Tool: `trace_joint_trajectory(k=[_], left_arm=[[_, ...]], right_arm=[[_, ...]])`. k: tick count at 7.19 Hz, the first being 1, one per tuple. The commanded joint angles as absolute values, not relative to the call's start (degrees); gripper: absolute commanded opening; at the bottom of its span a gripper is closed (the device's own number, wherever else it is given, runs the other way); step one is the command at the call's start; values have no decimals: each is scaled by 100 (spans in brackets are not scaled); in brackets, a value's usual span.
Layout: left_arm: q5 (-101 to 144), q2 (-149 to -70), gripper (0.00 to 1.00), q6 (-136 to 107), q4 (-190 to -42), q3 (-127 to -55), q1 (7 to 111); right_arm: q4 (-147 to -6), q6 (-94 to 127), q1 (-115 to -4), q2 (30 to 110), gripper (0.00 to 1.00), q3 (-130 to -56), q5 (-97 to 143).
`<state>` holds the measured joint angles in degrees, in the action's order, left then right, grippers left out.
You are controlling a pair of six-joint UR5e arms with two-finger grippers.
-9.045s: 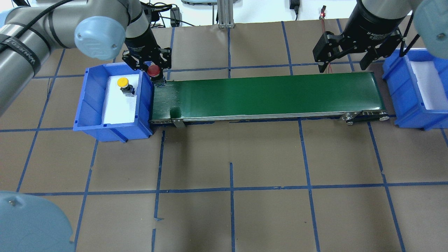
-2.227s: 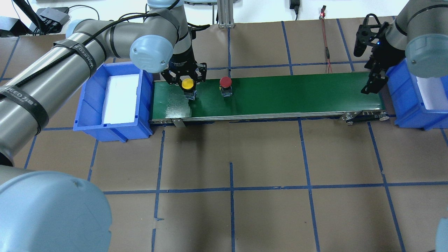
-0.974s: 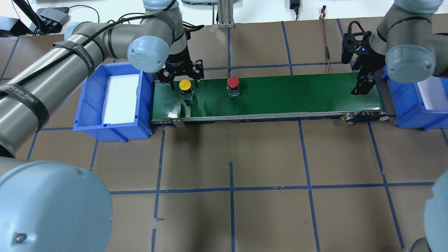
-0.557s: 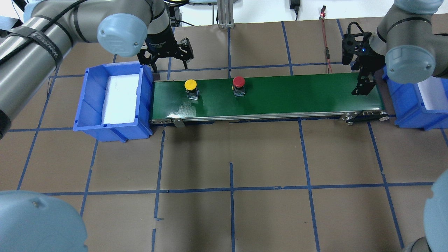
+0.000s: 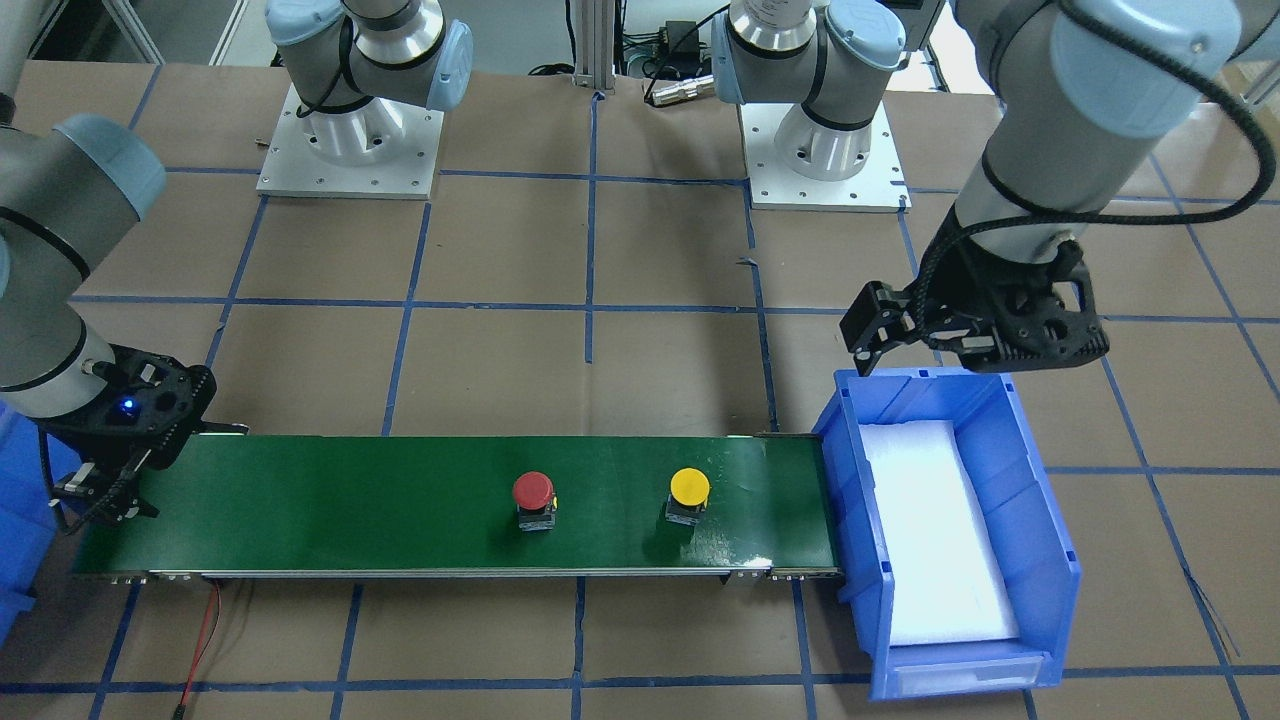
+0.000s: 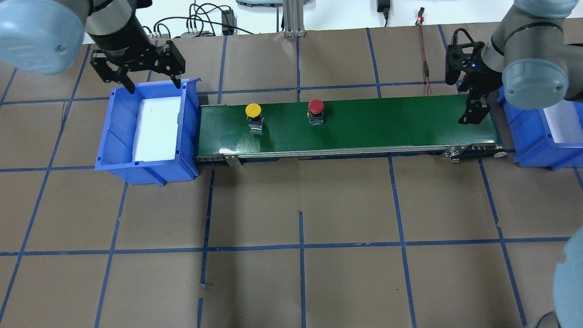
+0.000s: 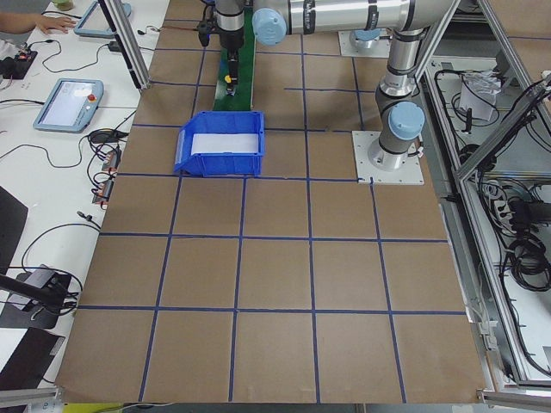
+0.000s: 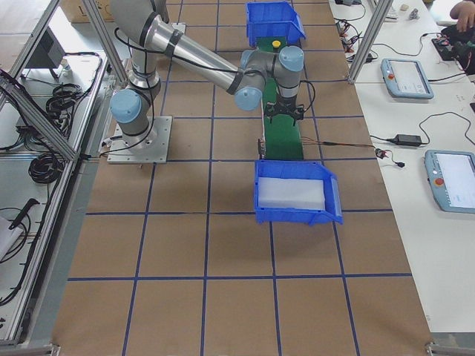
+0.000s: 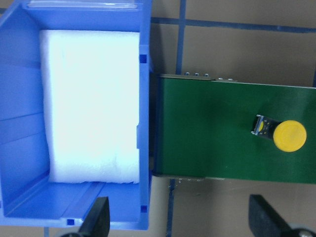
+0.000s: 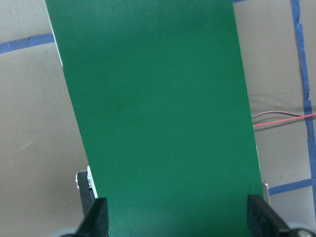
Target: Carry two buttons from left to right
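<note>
Two buttons stand upright on the green conveyor belt [image 6: 387, 123]. The yellow button [image 6: 253, 110] is near the belt's left end, and the red button [image 6: 315, 107] is a little further right, short of the middle. My left gripper [image 6: 153, 86] hangs open and empty over the back wall of the left blue bin [image 6: 119, 136]. In its wrist view the yellow button [image 9: 289, 135] lies off to the right. My right gripper [image 6: 473, 114] is open and empty just above the belt's right end, and its wrist view shows only bare belt [image 10: 158, 98].
The left bin holds only white foam [image 6: 157, 127]. A second blue bin [image 6: 528, 136] sits past the belt's right end. A red wire [image 6: 424, 59] lies behind the belt, and a metal post [image 6: 291, 18] stands at the back. A person's hand [image 7: 52, 24] rests by tablets on the side table.
My left gripper let go of the yellow button on the belt, rose and drew back left over the bin. Both buttons have moved right along the belt. The right gripper has moved lower.
</note>
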<state>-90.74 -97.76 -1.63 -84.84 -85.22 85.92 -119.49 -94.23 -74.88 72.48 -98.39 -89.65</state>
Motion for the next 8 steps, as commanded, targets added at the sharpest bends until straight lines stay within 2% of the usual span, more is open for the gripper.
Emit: trace_joint_trajectory(k=[1,8], left_arm=[[-9097,-9562,100,-105,-8763,-8447,8473],[-9228,-9694,100,-123,-9167,-8560,8762]], right_arm=[[-11979,-9860,-7488,7233,100,-9835,-8965],[-11909,-9923,-7515,7251,100,-9826,-8903]])
